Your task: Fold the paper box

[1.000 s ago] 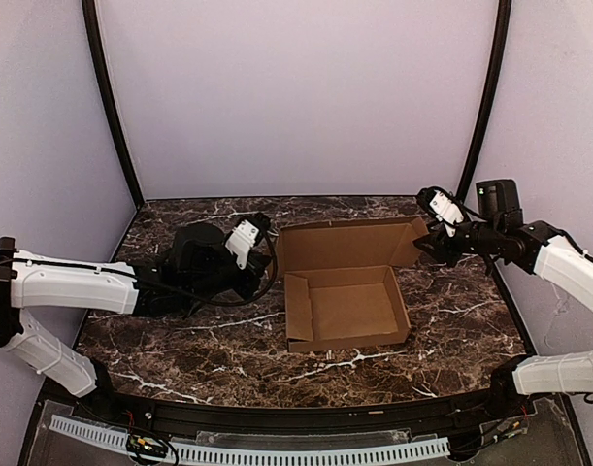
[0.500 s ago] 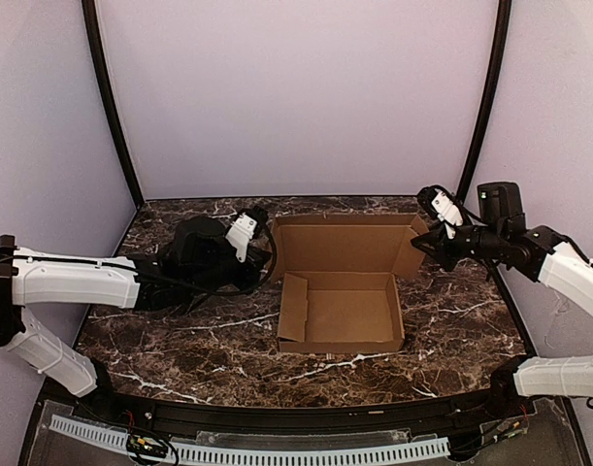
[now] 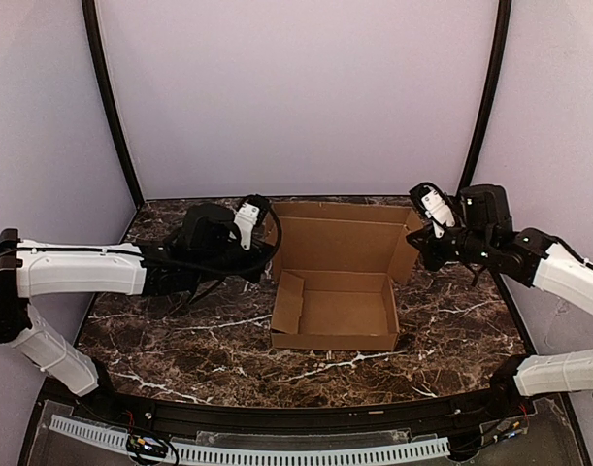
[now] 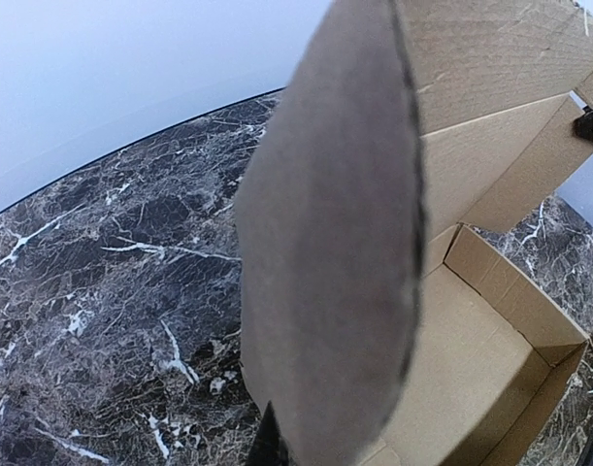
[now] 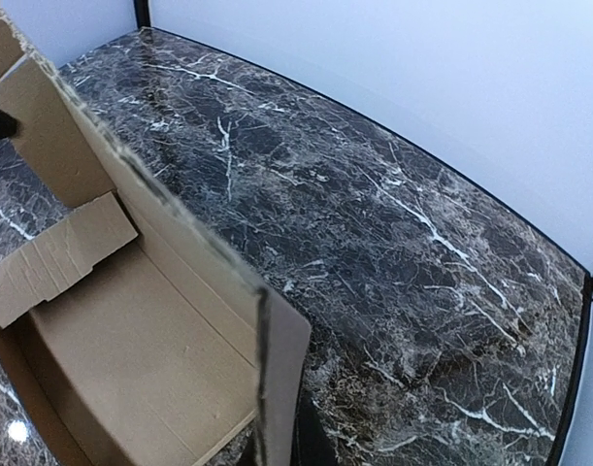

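The paper box [image 3: 340,311] sits mid-way across the table [image 3: 170,335], its lid upright. The left gripper [image 3: 267,231] pinches the lid's left flap. The right gripper [image 3: 413,240] is closed, apparently on the right flap.

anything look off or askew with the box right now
Only one thing: inside the paper box, the left side flap leans inward over the floor instead of standing upright like the right wall. No tears or spills show.
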Robot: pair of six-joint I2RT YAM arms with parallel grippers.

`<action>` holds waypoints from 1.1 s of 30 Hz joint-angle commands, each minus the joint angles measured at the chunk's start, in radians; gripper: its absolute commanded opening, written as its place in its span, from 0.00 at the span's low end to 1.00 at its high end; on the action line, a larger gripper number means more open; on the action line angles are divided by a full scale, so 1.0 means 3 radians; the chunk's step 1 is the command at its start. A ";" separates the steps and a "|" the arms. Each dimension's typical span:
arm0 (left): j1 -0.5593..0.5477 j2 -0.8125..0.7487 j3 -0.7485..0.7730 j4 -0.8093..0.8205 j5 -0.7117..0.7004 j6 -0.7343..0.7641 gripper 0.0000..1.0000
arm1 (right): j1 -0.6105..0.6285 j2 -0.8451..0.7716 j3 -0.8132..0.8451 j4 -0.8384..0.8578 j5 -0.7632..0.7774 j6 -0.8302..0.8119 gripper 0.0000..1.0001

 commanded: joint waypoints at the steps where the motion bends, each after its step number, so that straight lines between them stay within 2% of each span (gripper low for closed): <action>1: -0.0043 0.0091 0.0122 -0.0140 0.0445 -0.0233 0.01 | 0.0193 0.0174 0.0077 -0.0082 0.0152 0.0507 0.00; 8: -0.0041 0.0132 0.0153 -0.0185 0.0585 -0.0422 0.01 | 0.0518 0.0305 0.0343 -0.0122 0.0480 0.0957 0.00; 15: -0.0045 0.0123 0.0211 -0.0276 0.0608 -0.0477 0.01 | 0.0840 0.0457 0.0402 -0.0146 0.0750 0.1124 0.01; 20: -0.0048 0.0076 0.0230 -0.0373 0.0557 -0.0446 0.01 | 0.0926 0.0479 0.0263 -0.0143 0.0896 0.1193 0.29; 22: -0.0049 0.0040 0.0221 -0.0417 0.0542 -0.0440 0.01 | 0.0930 0.0415 0.0160 -0.0114 0.0900 0.1191 0.36; 33: -0.0047 -0.0148 0.0112 -0.0565 0.0502 -0.0464 0.01 | 0.0927 0.0064 -0.0230 -0.0042 0.1073 0.1335 0.41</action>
